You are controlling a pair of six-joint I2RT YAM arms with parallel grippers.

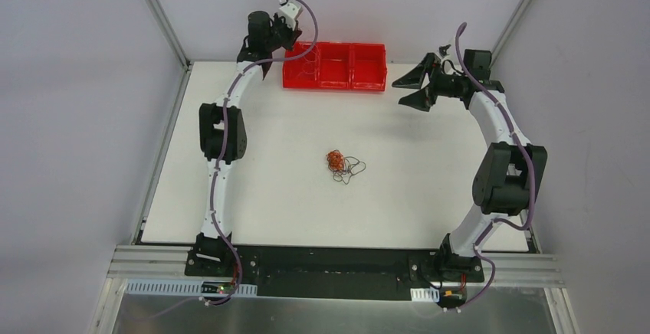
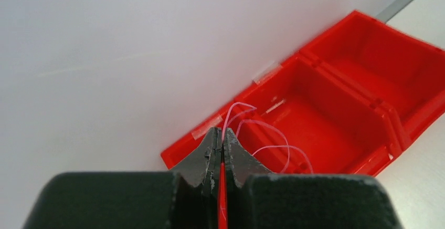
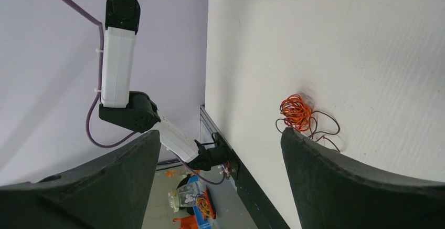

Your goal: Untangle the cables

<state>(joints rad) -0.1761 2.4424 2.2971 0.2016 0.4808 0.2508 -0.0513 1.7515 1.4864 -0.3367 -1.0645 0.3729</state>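
**Near edge, top view.** The left arm (image 1: pixel 216 188) and right arm (image 1: pixel 502 177) rise from a black rail (image 1: pixel 329 273) at the front of the white tabletop (image 1: pixel 276 204).

**Mid-tabletop.** The cables (image 1: pixel 344 165) lie in one small tangle: an orange scribbly coil with thin dark loops trailing to its right. The tangle is well apart from both arms and neither touches it. In the right wrist view it lies flat on the tabletop, and the orange coil (image 3: pixel 295 112) appears just past the tip of one finger (image 3: pixel 336 181).

**Right side, farther back.** The right pincer (image 1: pixel 408 89) has its fingers spread wide apart and holds nothing. It points left above the far right part of the tabletop.

**Far edge.** A red bin (image 1: pixel 335 83) of three compartments sits at the back of the tabletop. At its left end, the left pincer (image 2: pixel 221 134) is pressed together on a thin red wire (image 2: pixel 222 187). The wire runs between the fingers and loops out pale beyond the tips, in front of a bin compartment. Whether the loops touch the bin cannot be told.
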